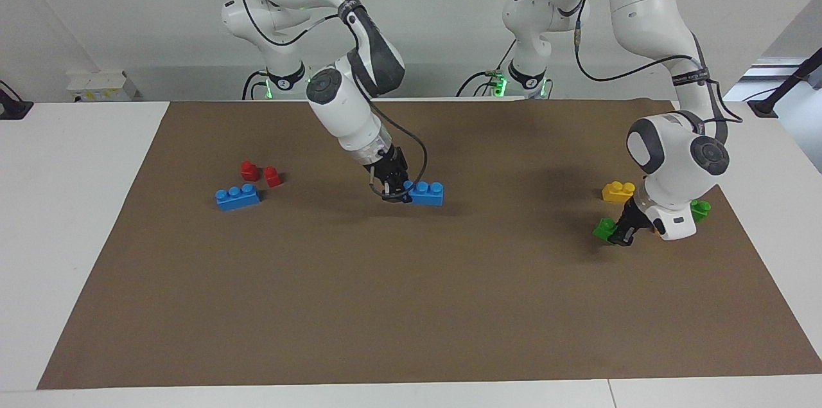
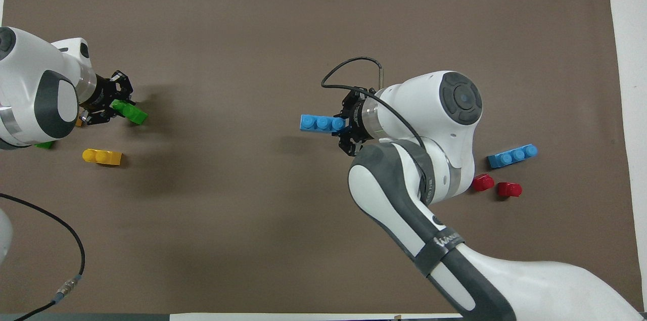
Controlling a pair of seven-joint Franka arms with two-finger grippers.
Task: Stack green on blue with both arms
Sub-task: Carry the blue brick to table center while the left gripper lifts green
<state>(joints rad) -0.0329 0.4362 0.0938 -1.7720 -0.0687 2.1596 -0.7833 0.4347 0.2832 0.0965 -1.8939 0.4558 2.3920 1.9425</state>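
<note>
My right gripper (image 1: 398,193) is shut on one end of a blue three-stud brick (image 1: 426,193) and holds it level, well above the middle of the brown mat; both also show in the overhead view, the gripper (image 2: 344,124) and the brick (image 2: 319,123). My left gripper (image 1: 618,232) is shut on a green two-stud brick (image 1: 603,228), low at the mat toward the left arm's end; it shows overhead too, the gripper (image 2: 112,108) and the brick (image 2: 131,112). I cannot tell whether the green brick touches the mat.
A second blue brick (image 1: 237,196) and two small red pieces (image 1: 249,170) lie toward the right arm's end. A yellow brick (image 1: 618,191) and a second green brick (image 1: 700,209) lie close to the left gripper. The brown mat (image 1: 411,305) covers the table.
</note>
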